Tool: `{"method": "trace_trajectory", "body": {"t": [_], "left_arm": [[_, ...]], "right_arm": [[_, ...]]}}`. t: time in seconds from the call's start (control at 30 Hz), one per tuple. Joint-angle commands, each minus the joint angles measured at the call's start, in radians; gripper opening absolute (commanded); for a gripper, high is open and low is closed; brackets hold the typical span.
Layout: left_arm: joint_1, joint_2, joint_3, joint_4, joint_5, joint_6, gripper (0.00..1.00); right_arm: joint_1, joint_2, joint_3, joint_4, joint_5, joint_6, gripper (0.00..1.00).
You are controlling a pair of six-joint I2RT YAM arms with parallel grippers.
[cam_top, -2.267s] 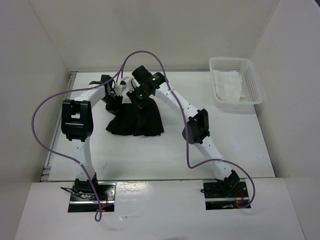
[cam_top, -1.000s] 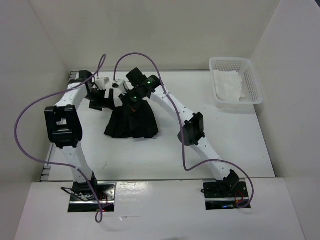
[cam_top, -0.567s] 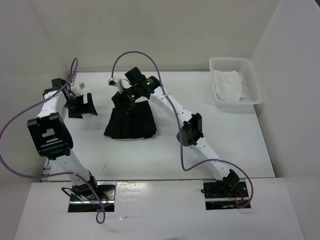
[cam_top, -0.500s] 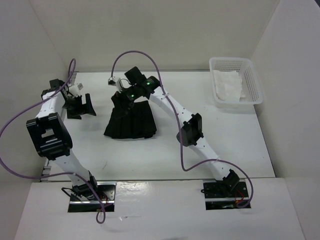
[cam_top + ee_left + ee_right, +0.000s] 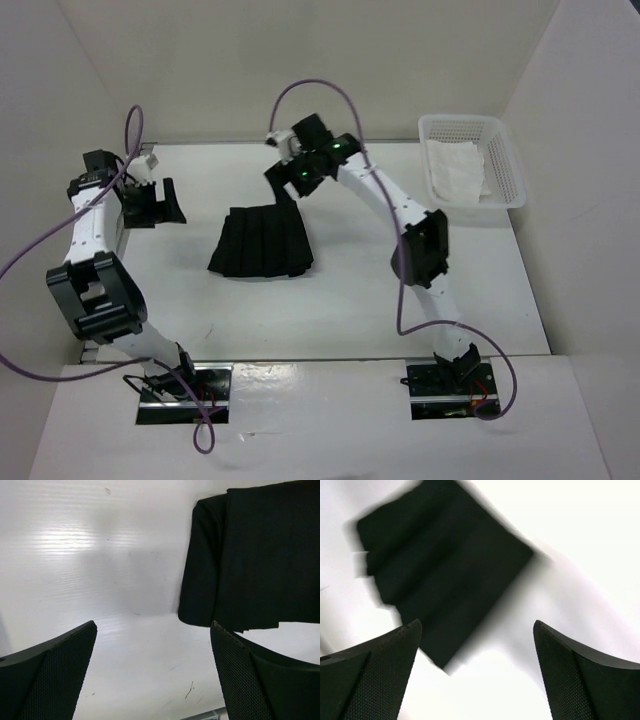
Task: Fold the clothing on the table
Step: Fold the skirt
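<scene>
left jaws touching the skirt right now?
Apart. The top external view shows a strip of bare table between the left gripper and the black skirt. The jaws are open and hold nothing.

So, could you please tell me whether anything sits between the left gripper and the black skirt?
Nothing visible does. Only bare white table lies between the open left gripper and the black pleated skirt. The perforated basket stands far off at the table's right rear corner.
</scene>
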Motion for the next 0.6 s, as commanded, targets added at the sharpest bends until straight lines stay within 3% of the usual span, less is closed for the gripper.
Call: {"method": "trace_trajectory", "body": {"t": [0.0,0.1,0.2,0.4,0.57], "left_arm": [[0.001,-0.165,0.023,0.025,-0.054,0.024,1.0],[0.001,-0.26,-0.017,0.034,-0.106,0.001,1.0],[0.01,-0.336,-0.081,0.044,-0.144,-0.054,1.0],[0.032,-0.59,-0.271,0.191,-0.189,-0.1,1.0],[0.032,-0.791,-0.417,0.232,-0.157,-0.11,1.0]], "right_arm": [[-0.123,-0.337,-0.174,0.19,0.326,0.066,0.97],[-0.212,-0.542,-0.444,0.266,0.487,0.113,0.98],[-0.333,-0.72,-0.668,0.303,0.547,0.133,0.98],[-0.605,-1.009,-1.09,0.343,0.561,0.133,0.98],[-0.784,-1.273,-1.357,0.4,0.451,0.133,0.98]]}}
